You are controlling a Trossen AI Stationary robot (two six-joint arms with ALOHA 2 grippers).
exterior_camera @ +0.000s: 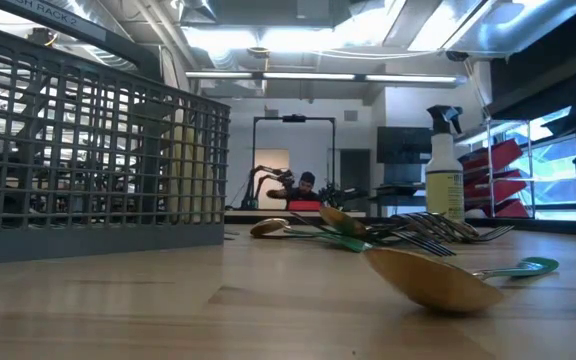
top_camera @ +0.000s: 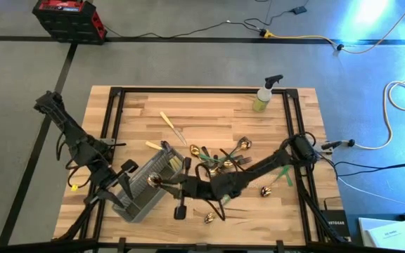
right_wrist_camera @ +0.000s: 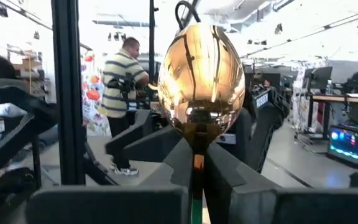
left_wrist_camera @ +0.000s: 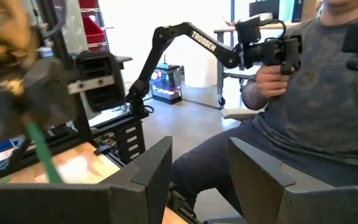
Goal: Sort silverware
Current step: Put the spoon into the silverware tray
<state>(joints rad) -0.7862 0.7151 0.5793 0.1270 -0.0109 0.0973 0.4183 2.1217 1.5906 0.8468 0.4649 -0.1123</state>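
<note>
Gold-headed, a spoon is pinched at its neck by the right gripper, bowl upright just beyond the fingertips, over the caddy. It is judged light, stiff, slippery; the slim handle suits gripping. The left gripper is held half-open, empty.

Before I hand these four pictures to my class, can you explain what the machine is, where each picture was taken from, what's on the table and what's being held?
It is a robot with two dark arms at a wooden table. One picture looks straight down, one looks level across the tabletop, and two come from cameras on the wrists. On the table lie scattered gold-headed silverware, a grey mesh caddy and a spray bottle. The right tool is shut on a gold spoon, holding it over the caddy. The left tool is open beside the caddy, gripping nothing visible.
</note>
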